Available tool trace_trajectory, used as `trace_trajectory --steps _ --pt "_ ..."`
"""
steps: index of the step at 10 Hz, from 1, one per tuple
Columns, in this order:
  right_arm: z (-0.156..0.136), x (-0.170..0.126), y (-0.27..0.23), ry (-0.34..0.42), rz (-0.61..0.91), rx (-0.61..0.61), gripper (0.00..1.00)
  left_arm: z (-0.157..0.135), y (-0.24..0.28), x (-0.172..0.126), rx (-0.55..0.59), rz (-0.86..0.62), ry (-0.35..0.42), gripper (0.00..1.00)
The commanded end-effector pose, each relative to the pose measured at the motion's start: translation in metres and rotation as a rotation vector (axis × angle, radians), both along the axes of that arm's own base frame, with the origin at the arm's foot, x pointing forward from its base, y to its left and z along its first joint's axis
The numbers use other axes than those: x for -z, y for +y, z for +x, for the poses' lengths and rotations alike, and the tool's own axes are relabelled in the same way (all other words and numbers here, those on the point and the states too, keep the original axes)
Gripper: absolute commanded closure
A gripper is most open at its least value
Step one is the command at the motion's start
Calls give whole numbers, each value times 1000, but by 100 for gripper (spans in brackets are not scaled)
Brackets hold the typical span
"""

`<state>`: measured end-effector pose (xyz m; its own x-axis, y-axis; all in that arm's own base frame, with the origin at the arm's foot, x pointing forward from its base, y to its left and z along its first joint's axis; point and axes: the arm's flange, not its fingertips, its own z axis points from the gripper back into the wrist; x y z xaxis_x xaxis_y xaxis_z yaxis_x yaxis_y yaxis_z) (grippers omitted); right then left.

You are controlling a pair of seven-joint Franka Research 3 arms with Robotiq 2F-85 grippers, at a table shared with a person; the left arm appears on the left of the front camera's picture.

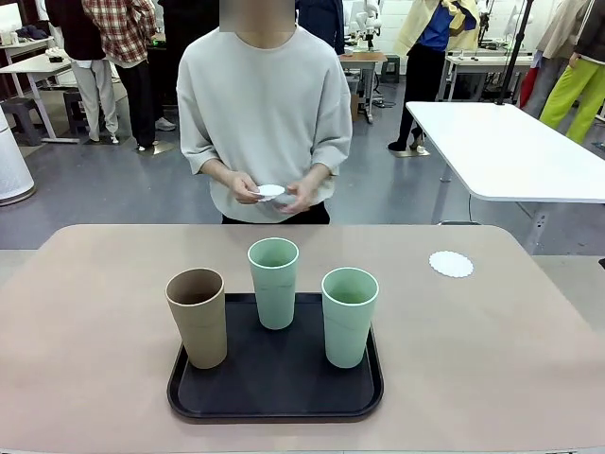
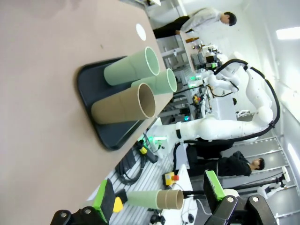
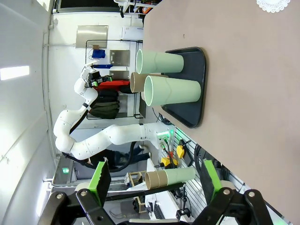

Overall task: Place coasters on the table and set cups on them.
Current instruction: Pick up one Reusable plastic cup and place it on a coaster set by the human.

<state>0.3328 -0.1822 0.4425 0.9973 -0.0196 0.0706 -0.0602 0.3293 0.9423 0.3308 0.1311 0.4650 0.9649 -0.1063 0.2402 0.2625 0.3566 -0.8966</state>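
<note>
Three cups stand upright on a black tray (image 1: 189, 392): a tan-brown cup (image 1: 197, 317) at the left, a mint green cup (image 1: 273, 282) at the back middle, and another green cup (image 1: 349, 316) at the right. One white lacy coaster (image 1: 451, 264) lies on the beige table (image 1: 85, 312), right of the tray. The person across the table holds more white coasters (image 1: 270, 191) in both hands. My left gripper (image 2: 159, 199) is open and well off the tan cup (image 2: 124, 107) and the tray (image 2: 91, 82). My right gripper (image 3: 155, 185) is open, away from the nearest green cup (image 3: 172, 90).
A white-topped table (image 1: 510, 151) stands at the back right, and other people stand behind. In the left wrist view the right arm (image 2: 225, 126) shows beyond the table edge, and in the right wrist view the left arm (image 3: 108, 136). Bare tabletop lies either side of the tray.
</note>
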Motion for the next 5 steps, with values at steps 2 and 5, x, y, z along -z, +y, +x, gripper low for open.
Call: trace_trajectory --steps 2,5 --pt "0 0 0 0 0 0 0 -1 2 -1 0 -16 -3 0" --pt "10 -43 92 -557 -173 -153 0 -1 2 -1 0 -16 -3 0"
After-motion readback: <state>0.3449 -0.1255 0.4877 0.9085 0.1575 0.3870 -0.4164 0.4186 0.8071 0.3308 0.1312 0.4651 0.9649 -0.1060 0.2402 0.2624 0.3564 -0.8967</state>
